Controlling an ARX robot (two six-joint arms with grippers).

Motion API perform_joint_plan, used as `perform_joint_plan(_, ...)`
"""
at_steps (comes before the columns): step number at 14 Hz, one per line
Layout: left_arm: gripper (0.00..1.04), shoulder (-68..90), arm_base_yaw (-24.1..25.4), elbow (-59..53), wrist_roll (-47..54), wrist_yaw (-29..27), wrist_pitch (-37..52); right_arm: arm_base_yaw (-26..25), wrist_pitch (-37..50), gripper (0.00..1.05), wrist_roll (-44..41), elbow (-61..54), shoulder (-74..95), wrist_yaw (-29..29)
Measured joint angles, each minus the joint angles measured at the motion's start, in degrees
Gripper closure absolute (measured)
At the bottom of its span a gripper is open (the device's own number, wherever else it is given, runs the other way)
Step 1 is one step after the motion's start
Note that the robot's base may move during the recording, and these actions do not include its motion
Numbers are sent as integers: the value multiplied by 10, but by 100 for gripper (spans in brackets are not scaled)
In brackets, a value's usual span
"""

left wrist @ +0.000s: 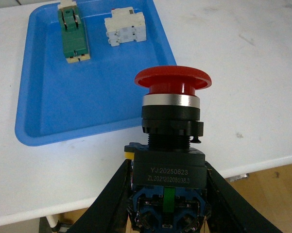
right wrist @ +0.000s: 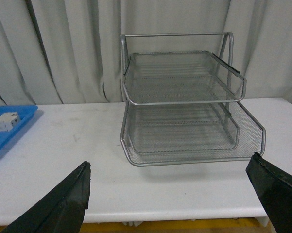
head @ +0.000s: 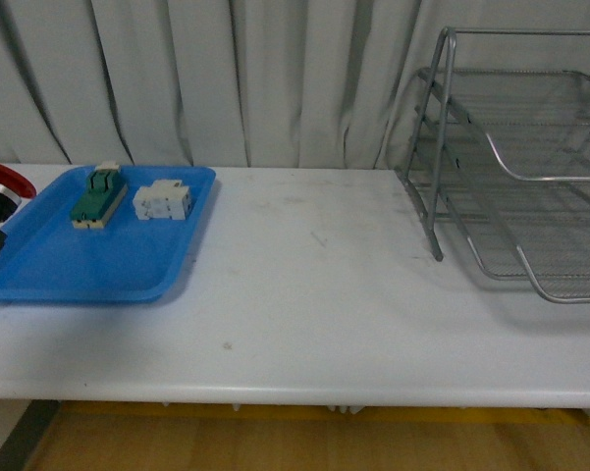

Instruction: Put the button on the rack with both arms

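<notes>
The button (left wrist: 171, 131), red mushroom cap on a dark body with blue parts below, is held upright in my left gripper (left wrist: 168, 194), whose black fingers (left wrist: 111, 199) press its body from both sides. It hangs above the table's front edge beside the blue tray. In the front view only its red cap (head: 5, 181) and part of its dark body show at the far left edge. The silver wire-mesh rack (head: 515, 167) stands at the table's right; it also faces my right wrist camera, rack (right wrist: 184, 102). My right gripper (right wrist: 175, 194) is open wide in front of the rack, nothing between its fingers (right wrist: 63, 204).
A blue tray (head: 88, 260) on the table's left holds a green-and-cream switch (head: 98, 194) and a white block (head: 163, 201). The white table (head: 314, 285) lies between tray and rack. Grey curtains hang behind.
</notes>
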Motion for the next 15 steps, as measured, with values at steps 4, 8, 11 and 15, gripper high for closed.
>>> perform_joint_plan(4, 69, 0, 2, -2, 2, -10, 7, 0, 0, 6, 0, 0, 0, 0)
perform_joint_plan(8, 69, 2, -7, -3, 2, -10, 4, 0, 0, 6, 0, 0, 0, 0)
perform_joint_plan(11, 69, 2, -9, -3, 2, -11, 4, 0, 0, 6, 0, 0, 0, 0)
perform_joint_plan(15, 69, 2, -16, -3, 2, -10, 9, 0, 0, 6, 0, 0, 0, 0)
